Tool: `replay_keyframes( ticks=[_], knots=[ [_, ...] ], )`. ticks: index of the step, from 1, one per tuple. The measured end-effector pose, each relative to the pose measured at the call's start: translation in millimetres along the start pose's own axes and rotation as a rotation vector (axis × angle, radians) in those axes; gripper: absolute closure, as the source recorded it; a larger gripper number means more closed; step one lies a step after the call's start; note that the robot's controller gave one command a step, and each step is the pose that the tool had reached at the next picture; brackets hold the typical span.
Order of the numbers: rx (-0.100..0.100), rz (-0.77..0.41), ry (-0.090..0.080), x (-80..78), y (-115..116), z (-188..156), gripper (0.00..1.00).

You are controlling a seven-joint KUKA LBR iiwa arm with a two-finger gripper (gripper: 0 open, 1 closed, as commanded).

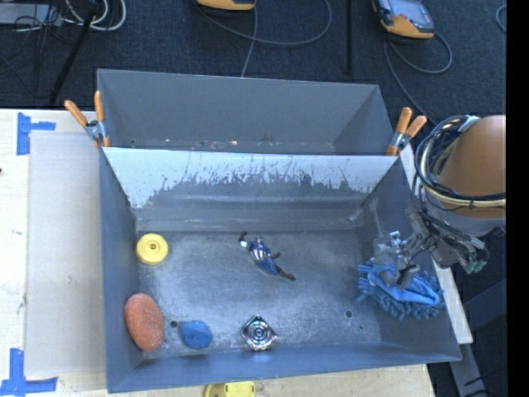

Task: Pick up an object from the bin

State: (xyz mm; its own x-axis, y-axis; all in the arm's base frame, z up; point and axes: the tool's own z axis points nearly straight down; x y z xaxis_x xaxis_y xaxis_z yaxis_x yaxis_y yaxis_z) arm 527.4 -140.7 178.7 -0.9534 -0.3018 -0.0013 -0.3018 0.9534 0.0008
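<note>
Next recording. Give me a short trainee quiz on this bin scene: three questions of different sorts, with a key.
1. True or false: the yellow disc lies in the left half of the bin.
2. Which thing lies nearest the gripper? A) orange-brown oval B) blue frilly thing C) shiny metal knob
3. Fill in: along the near wall, the small blue lump lies between the orange-brown oval and the ____.
Key: 1 true; 2 B; 3 shiny metal knob.

Spiky blue toy (397, 292), flat, bin's (248, 222) right side
</note>
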Motion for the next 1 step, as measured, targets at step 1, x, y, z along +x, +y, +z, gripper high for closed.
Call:
replay_keyframes(
  ticks=[1],
  knots=[
    [0.000, 0.001, 0.000, 0.0, -0.1, 0.0, 1.00]
  ],
)
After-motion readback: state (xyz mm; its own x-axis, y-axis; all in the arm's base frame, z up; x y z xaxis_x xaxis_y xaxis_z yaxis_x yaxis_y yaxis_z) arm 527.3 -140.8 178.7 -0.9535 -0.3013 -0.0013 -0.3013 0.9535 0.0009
